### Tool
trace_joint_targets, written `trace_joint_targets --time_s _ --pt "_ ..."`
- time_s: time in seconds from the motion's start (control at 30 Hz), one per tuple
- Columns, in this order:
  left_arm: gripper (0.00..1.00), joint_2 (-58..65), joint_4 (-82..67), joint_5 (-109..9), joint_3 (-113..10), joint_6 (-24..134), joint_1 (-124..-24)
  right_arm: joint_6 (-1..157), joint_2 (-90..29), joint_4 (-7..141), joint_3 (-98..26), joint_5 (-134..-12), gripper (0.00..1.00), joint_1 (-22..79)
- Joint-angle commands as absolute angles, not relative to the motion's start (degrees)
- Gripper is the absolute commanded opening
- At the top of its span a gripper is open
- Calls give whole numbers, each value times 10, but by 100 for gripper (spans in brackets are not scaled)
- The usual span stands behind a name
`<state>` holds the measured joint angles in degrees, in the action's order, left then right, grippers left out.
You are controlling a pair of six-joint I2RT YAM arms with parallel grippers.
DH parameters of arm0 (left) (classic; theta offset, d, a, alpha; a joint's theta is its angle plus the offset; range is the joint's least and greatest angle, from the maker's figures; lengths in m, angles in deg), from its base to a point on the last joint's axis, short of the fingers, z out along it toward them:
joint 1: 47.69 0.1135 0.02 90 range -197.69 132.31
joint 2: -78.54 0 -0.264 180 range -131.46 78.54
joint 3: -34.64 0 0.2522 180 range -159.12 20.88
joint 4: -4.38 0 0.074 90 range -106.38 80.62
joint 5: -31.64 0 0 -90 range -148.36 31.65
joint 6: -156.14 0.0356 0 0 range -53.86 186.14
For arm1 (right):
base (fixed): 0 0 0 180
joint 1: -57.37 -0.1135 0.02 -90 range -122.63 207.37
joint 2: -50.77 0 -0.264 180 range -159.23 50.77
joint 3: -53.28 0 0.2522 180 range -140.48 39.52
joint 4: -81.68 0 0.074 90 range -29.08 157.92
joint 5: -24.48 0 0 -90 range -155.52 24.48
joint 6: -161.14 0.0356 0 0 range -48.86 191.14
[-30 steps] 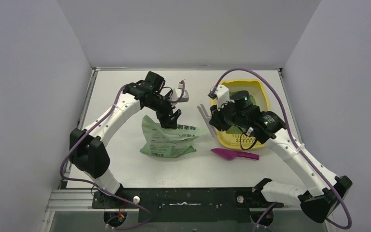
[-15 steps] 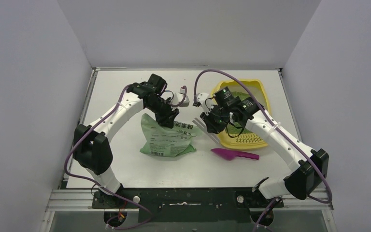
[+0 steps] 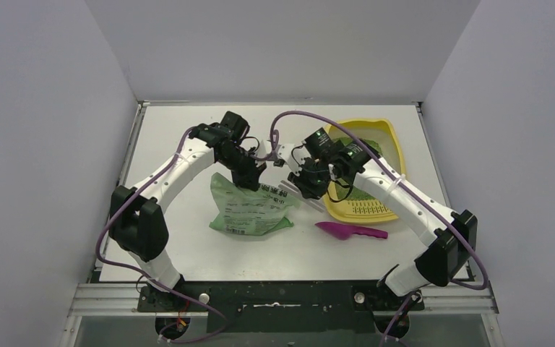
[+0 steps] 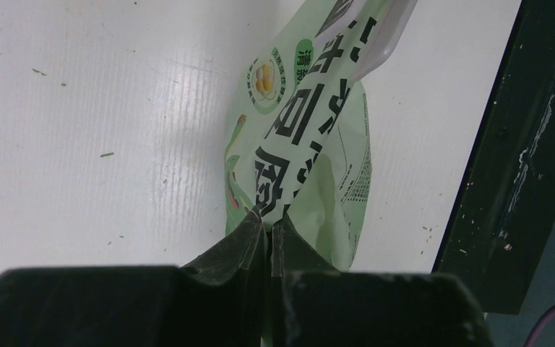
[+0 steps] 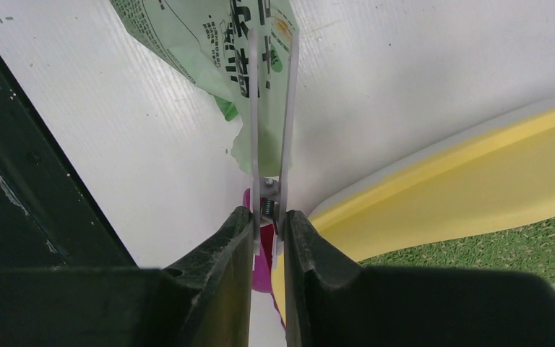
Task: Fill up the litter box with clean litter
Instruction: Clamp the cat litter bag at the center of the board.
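The yellow litter box (image 3: 378,125) lies at the right with green clean litter (image 5: 549,242) in it; my right arm covers much of it from above. A light-green printed bag (image 3: 249,210) lies mid-table. My left gripper (image 4: 267,228) is shut on the bag's (image 4: 296,123) upper edge. My right gripper (image 5: 269,217) is shut on the spring end of a long white clip (image 5: 271,108). The clip's two arms reach over the bag's (image 5: 209,36) printed edge. In the top view both grippers, left (image 3: 249,177) and right (image 3: 300,182), meet at the bag's top.
A magenta scoop (image 3: 350,231) lies on the table in front of the litter box (image 5: 462,188), also showing between my right fingers (image 5: 261,270). The black front rail (image 4: 520,144) borders the table. White walls close in the sides and back.
My left gripper has closed on the bag's upper edge. My right arm has turned the clip and lowered it a little towards the bag's top.
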<state>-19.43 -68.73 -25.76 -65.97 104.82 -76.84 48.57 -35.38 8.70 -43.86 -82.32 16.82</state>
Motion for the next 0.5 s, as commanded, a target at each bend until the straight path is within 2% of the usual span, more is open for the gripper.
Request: trace_joint_targets --time_s 0.0,0.27,0.47 --pt "0 -177 -677 -242 -667 1055 -770 469 -348 74 -464 -801 0 154" --pt "3 -173 -668 -227 -670 1040 -770 481 -372 42 -469 -734 0 127" --pt "0 -171 -665 -224 -667 1038 -771 486 -377 34 -465 -721 0 119"
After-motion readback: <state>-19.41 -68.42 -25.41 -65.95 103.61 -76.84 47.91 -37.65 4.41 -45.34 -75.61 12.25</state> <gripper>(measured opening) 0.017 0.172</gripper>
